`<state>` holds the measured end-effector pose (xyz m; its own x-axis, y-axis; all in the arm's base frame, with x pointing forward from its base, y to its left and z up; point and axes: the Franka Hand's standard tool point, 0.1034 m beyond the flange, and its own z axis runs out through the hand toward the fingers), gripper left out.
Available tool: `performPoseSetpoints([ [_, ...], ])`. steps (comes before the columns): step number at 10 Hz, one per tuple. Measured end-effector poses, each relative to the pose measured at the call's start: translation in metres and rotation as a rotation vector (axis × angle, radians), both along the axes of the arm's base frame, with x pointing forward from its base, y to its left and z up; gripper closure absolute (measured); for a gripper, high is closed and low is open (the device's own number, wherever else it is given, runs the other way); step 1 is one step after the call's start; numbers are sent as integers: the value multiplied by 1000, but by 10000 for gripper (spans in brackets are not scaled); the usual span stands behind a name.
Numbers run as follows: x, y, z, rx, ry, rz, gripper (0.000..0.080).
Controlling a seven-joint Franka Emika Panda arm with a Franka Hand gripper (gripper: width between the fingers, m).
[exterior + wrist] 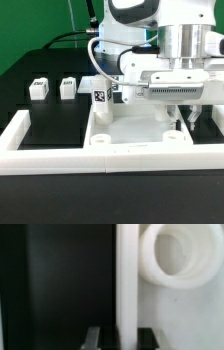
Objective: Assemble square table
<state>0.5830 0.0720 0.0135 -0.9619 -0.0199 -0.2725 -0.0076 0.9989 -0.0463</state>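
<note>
Gripper (120, 336) fingers (95, 338) pressed close together, pinching the thin raised rim (127, 280) of the square table (135, 135); one finger on each face of the rim. Round corner socket (180, 258) just beside the grip. Slab lies flat on the black tabletop (50, 280), inside the white fence bars (100, 163). Two legs (39, 88) (68, 87) lie well apart toward the exterior view's left; a third tagged block (100, 95) sits near the slab's far edge.
</note>
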Motion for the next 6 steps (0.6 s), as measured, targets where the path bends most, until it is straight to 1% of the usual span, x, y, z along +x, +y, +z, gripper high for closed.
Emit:
performPoseSetpoints([
  [3, -1, -1, -1, 1, 2, -3, 736],
  [4, -1, 3, -1, -2, 6, -1, 736],
  [6, 1, 29, 1, -18, 29, 28, 736],
])
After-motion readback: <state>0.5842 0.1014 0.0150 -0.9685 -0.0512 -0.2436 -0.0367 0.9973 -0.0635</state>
